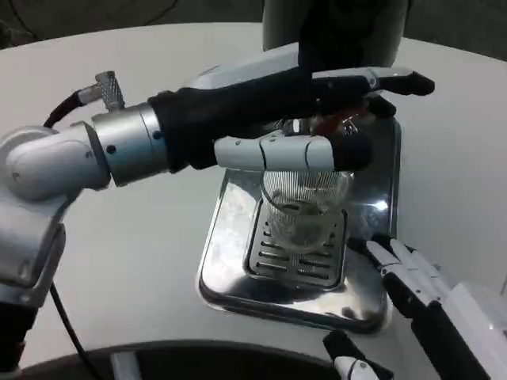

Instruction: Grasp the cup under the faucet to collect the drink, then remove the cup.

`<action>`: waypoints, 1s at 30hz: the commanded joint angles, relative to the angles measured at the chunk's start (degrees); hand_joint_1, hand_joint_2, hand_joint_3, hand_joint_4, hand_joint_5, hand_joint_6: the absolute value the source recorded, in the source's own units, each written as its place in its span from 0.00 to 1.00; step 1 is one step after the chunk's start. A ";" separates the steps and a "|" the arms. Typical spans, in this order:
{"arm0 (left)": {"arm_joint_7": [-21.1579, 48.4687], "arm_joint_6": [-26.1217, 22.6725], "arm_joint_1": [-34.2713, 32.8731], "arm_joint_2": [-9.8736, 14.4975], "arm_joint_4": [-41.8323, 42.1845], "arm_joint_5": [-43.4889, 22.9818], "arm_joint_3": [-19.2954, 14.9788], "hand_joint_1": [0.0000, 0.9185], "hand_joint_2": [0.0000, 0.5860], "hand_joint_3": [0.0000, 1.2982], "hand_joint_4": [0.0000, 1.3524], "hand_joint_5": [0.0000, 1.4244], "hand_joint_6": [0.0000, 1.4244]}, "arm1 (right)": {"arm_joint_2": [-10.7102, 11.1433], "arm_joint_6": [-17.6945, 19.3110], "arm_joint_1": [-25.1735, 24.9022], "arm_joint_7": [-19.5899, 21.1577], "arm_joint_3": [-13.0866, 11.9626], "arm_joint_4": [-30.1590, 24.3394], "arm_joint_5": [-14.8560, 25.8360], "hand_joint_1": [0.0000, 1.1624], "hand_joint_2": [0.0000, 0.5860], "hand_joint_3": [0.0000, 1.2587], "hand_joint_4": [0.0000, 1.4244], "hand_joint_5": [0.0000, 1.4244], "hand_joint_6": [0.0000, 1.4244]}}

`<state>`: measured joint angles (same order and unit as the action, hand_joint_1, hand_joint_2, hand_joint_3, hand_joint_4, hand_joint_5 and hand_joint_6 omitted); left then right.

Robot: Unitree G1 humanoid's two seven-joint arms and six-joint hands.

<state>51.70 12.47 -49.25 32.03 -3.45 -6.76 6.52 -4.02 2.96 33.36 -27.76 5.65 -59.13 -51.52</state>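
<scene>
A clear ribbed cup (305, 212) stands upright on the slotted grate (279, 261) of a shiny steel drip tray (226, 253), below the faucet (337, 123), which has a red part. My left hand (309, 99) reaches in from the left and lies flat above the cup, its fingers stretched out toward the faucet and its thumb across just over the cup's rim. It hides most of the faucet, and I cannot tell whether it touches it. My right hand (400, 277) waits low at the tray's right front corner with fingers apart, holding nothing, clear of the cup.
The dark dispenser body (341, 28) rises behind the tray. A black cable (63, 107) runs from my left wrist. The white table (127, 237) spreads to the left of the tray, and its dark front edge (158, 356) lies at the bottom.
</scene>
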 commanded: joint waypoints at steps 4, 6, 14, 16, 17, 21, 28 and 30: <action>1.57 2.29 0.35 -0.10 -1.34 2.31 2.55 0.00 0.16 0.09 0.02 0.09 0.09 | 1.38 -5.66 -2.20 0.42 -1.15 0.47 7.54 0.31 0.64 0.03 0.00 0.00 0.00; 1.55 2.62 0.23 -0.06 -1.59 2.44 2.67 0.00 0.16 0.09 0.02 0.09 0.09 | 1.51 -6.84 -2.90 1.06 -1.54 1.02 9.80 0.32 0.59 0.01 0.00 0.00 0.00; 1.09 4.10 0.03 -0.12 -2.55 2.16 2.51 0.00 0.16 0.09 0.02 0.09 0.09 | 3.16 -7.00 -6.93 6.66 -3.47 6.85 19.13 0.47 0.45 0.00 0.00 0.02 0.00; 0.90 4.35 0.13 -0.03 -2.48 1.97 2.28 0.00 0.16 0.09 0.02 0.09 0.09 | 3.87 -6.24 -7.65 8.35 -3.71 8.48 20.54 0.50 0.45 0.00 0.00 0.04 0.00; 0.83 4.44 0.15 0.01 -2.46 1.91 2.20 0.00 0.16 0.09 0.02 0.09 0.09 | 4.22 -5.94 -8.02 9.08 -3.78 9.27 21.17 0.51 0.44 0.00 0.01 0.04 0.00; 0.66 4.61 0.28 0.34 -2.21 1.58 1.74 0.00 0.15 0.09 0.02 0.09 0.09 | 5.65 -4.36 -10.01 12.32 -3.88 13.13 23.35 0.54 0.42 0.00 0.02 0.04 0.00; 0.65 4.50 0.51 0.80 -1.48 1.20 1.19 0.00 0.15 0.09 0.03 0.09 0.09 | 7.87 -1.84 -13.91 17.18 -3.78 18.96 25.71 0.57 0.40 0.00 0.02 0.05 0.00; 0.72 4.45 0.55 0.90 -1.32 1.09 1.07 0.00 0.15 0.09 0.03 0.09 0.09 | 8.31 -1.38 -14.81 18.11 -3.71 20.01 25.88 0.58 0.40 0.00 0.02 0.05 0.00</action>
<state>51.16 16.41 -50.06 32.31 -5.29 -6.23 7.05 3.43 -0.30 19.21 -11.25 1.83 -40.50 -26.56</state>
